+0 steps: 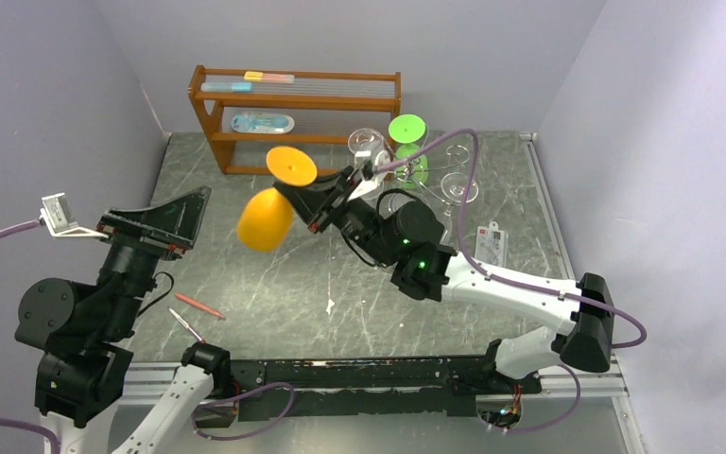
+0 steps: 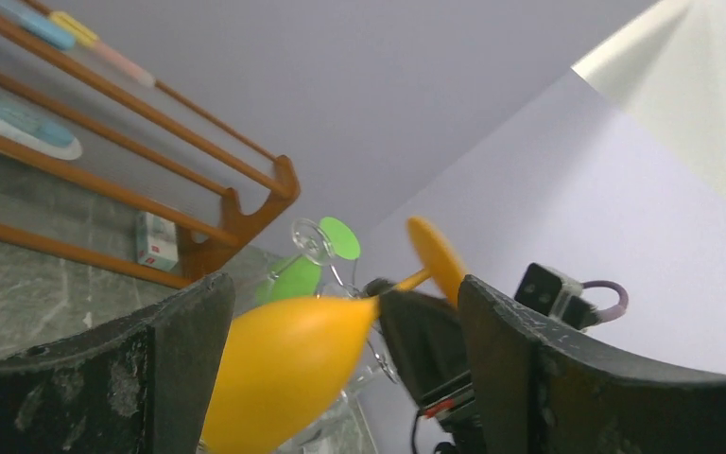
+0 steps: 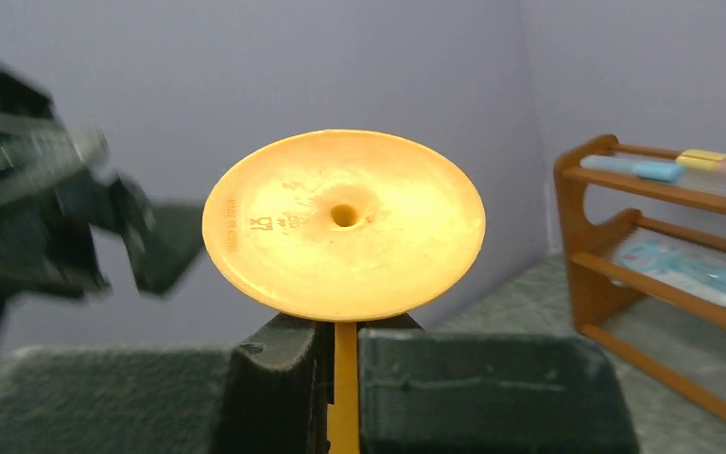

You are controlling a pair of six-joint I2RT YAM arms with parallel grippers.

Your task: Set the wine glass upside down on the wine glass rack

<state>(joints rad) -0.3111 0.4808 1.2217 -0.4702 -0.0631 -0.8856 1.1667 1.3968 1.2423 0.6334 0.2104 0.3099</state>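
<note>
Orange wine glass (image 1: 266, 219) tilts in mid-air, foot up, apparently clear of the chrome wine glass rack (image 1: 446, 170).

Tabletop tally
One orange wine glass (image 1: 265, 219), one green glass (image 1: 406, 130) and at least two clear glasses (image 1: 367, 142) (image 1: 459, 187) are showing; one chrome wine glass rack (image 1: 440, 163), one wooden shelf unit (image 1: 295, 99), two pens (image 1: 198, 305) (image 1: 186, 325) and one white packet (image 1: 492, 244) are sitting nearby.

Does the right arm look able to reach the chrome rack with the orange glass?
Probably yes: the right gripper is shut on the stem of the orange glass, and the chrome rack stands close behind it, nothing between.
</note>
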